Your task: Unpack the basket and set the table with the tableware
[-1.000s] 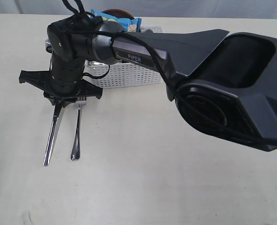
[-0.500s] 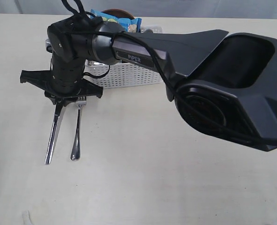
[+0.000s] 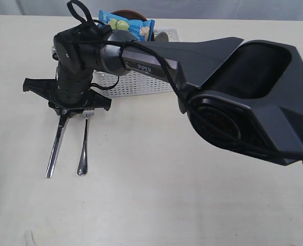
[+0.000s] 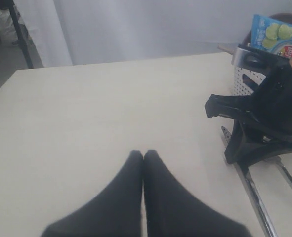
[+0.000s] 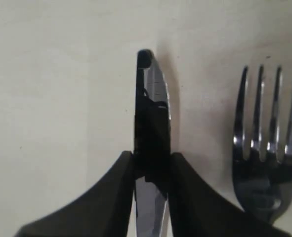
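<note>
Right gripper (image 5: 151, 160) clenched on the blade of the steel knife (image 5: 153, 84), one finger on each edge. The knife's handle runs away from the white basket (image 3: 136, 82) along the table (image 3: 151, 205). Fork (image 3: 84, 143) lies just beside it, parallel, not touching (tines toward the basket). Left gripper (image 4: 143, 157) pinched closed on nothing, above bare tabletop. Blue chip bag (image 3: 123, 23) stands in the basket.

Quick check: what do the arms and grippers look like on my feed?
Right arm: matte black angular shells, white PiPER lettering, black cables looping at the wrist. Right gripper: black, wide flat crossbar. Left gripper: black tapered fingers.
</note>
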Available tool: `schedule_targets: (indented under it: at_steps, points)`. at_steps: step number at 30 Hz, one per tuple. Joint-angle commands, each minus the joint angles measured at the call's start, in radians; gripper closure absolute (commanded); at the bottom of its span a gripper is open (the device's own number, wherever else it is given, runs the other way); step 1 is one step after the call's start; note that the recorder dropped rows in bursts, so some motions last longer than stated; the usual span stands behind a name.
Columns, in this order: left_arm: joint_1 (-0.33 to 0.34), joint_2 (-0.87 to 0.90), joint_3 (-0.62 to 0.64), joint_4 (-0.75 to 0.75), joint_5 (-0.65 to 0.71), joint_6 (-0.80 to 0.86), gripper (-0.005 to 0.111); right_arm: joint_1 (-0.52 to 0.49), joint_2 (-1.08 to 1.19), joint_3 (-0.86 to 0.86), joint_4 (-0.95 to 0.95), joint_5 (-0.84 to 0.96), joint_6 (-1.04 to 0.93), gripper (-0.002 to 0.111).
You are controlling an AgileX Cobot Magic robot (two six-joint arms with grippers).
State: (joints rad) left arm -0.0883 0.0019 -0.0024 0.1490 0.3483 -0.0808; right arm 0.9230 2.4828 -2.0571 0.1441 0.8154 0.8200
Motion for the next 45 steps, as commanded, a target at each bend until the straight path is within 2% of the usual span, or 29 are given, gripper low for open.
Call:
schedule_targets:
  at_steps: [1,4,6,13,18,23,26,30,38,45]
  points:
    - [-0.005,-0.002,0.002,-0.004,-0.001,-0.002,0.107,0.000,0.010,-0.001,-0.009,-0.004,0.004,0.097]
    - [-0.005,-0.002,0.002,-0.004,-0.001,-0.002,0.107,0.000,0.010,-0.001,-0.009,-0.001,0.004,0.079]
    - [-0.005,-0.002,0.002,-0.004,-0.001,-0.002,0.107,0.000,0.010,-0.001,-0.009,0.000,0.004,0.072]
    - [-0.005,-0.002,0.002,-0.004,-0.001,-0.002,0.107,0.000,-0.022,-0.001,-0.012,0.002,-0.007,0.072]
    - [-0.005,-0.002,0.002,-0.004,-0.001,-0.002,0.107,0.000,-0.078,-0.001,-0.007,0.007,-0.087,0.072]
    - [-0.005,-0.002,0.002,-0.004,-0.001,-0.002,0.107,0.015,-0.106,-0.001,0.000,0.109,-0.198,0.072]
    - [-0.005,-0.002,0.002,-0.004,-0.001,-0.002,0.107,0.045,-0.097,-0.001,-0.041,0.192,-0.244,0.081]
    - [-0.005,-0.002,0.002,-0.004,-0.001,-0.002,0.107,0.097,-0.084,-0.001,-0.124,0.237,-0.244,0.109]
    - [-0.005,-0.002,0.002,-0.004,-0.001,-0.002,0.107,0.173,-0.060,-0.001,-0.238,0.260,-0.161,0.109]
    - [-0.005,-0.002,0.002,-0.004,-0.001,-0.002,0.107,0.183,-0.055,-0.001,-0.258,0.275,-0.135,0.109]
